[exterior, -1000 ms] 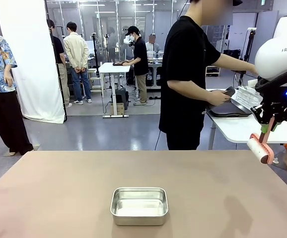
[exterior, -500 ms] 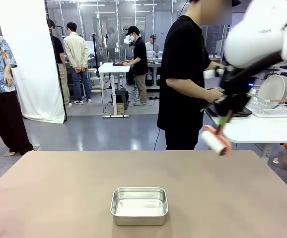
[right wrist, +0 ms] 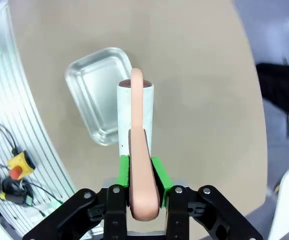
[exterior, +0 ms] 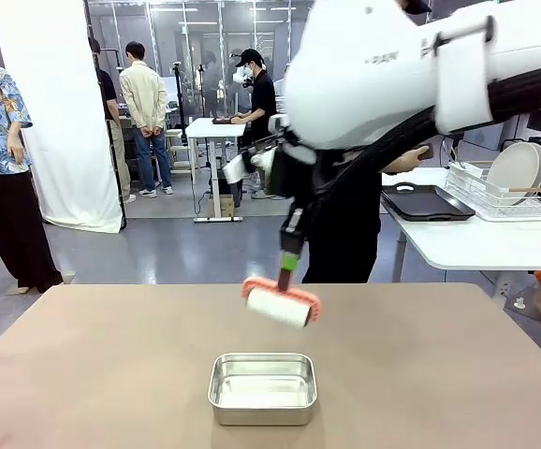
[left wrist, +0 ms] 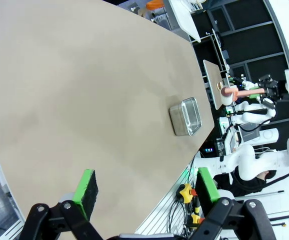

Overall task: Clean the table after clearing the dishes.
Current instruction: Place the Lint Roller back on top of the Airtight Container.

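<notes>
The wide tan-brown desk (exterior: 439, 374) fills the lower half of the front view. Near its front middle sits 1 small rectangular steel pan (exterior: 263, 387), with nothing visible inside it.

The right arm reaches in from the right side and crosses to the middle of the picture. Its right tool (exterior: 289, 257) is pressed together on the salmon-pink handle of a lint roller (exterior: 281, 305). The roller's white drum hangs below the tool, lying roughly level, in the air above the desk and just behind the pan. It touches neither the desk nor the pan.

In the right wrist view, the right tool's green pads (right wrist: 124, 170) pinch the pink handle from both sides. The white drum sticks out ahead of them, with the steel pan below and beside it.

In the left wrist view, the left tool (left wrist: 147, 186) is spread wide with nothing between its green pads. It looks across bare desk toward the pan, which is well apart from it.

Behind the desk stands a person in a black shirt (exterior: 345, 234), mostly hidden by the right arm. To the right is a smaller white-topped table (exterior: 476, 245) carrying a dark tray (exterior: 430, 201) and a wire rack holding white plates (exterior: 514, 173) on edge.
</notes>
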Available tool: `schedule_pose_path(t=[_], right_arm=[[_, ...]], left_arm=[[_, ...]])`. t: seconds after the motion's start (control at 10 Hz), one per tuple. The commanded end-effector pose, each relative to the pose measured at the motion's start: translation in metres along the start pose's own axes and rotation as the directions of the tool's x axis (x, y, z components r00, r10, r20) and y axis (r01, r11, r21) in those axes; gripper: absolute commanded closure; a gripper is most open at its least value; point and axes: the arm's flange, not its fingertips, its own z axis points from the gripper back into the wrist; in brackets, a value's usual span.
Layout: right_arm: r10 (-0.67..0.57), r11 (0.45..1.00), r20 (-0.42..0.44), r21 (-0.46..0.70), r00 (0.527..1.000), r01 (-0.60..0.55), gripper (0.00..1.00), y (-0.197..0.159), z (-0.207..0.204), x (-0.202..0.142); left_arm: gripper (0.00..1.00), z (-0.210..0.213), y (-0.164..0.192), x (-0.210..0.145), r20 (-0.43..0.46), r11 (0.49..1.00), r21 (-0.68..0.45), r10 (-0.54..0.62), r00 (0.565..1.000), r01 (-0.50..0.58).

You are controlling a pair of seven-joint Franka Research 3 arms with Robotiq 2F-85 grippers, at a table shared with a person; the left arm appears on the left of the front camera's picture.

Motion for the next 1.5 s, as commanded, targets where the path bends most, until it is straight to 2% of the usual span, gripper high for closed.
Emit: schedule_pose_path(t=[0.0, 0.1, 0.4, 0.5, 0.6, 0.7, 1.0, 1.4], right_arm=[[0.224, 0.974, -0.016, 0.042, 0.974, -0.224, 0.78, 0.015, -0.011, 0.014], [0.325, 0.946, -0.018, 0.009, 0.945, -0.325, 0.78, 0.028, -0.024, 0.017], [0.453, 0.891, -0.046, 0.066, 0.890, -0.450, 0.78, 0.025, -0.061, 0.025], [0.445, 0.896, -0.090, 0.052, 0.891, -0.442, 0.78, 0.025, -0.071, 0.025], [0.354, 0.927, -0.149, -0.076, 0.924, -0.367, 0.78, 0.022, -0.065, 0.025], [0.428, 0.903, -0.070, 0.080, 0.901, -0.423, 0.78, 0.027, -0.066, 0.028], [0.428, 0.903, -0.070, 0.080, 0.901, -0.423, 0.78, 0.027, -0.066, 0.028], [0.383, 0.923, -0.168, 0.031, 0.908, -0.384, 0.78, 0.023, -0.099, 0.041]], left_arm=[[0.00, 0.001, -0.001, -0.003, 0.007, 1.000, -0.002, -0.005, 1.000, 0.005], [0.00, 0.001, -0.001, -0.003, 0.007, 1.000, -0.002, -0.005, 1.000, 0.005], [0.00, 0.001, -0.001, -0.003, 0.007, 1.000, -0.002, -0.005, 1.000, 0.005], [0.00, 0.001, -0.001, -0.003, 0.007, 1.000, -0.002, -0.005, 1.000, 0.005], [0.00, 0.001, -0.001, -0.003, 0.007, 1.000, -0.002, -0.005, 1.000, 0.005], [0.00, 0.001, -0.001, -0.003, 0.007, 1.000, -0.002, -0.005, 1.000, 0.005], [0.00, 0.001, -0.001, -0.003, 0.007, 1.000, -0.002, -0.005, 1.000, 0.005], [0.00, 0.001, -0.001, -0.003, 0.007, 1.000, -0.002, -0.005, 1.000, 0.005]])
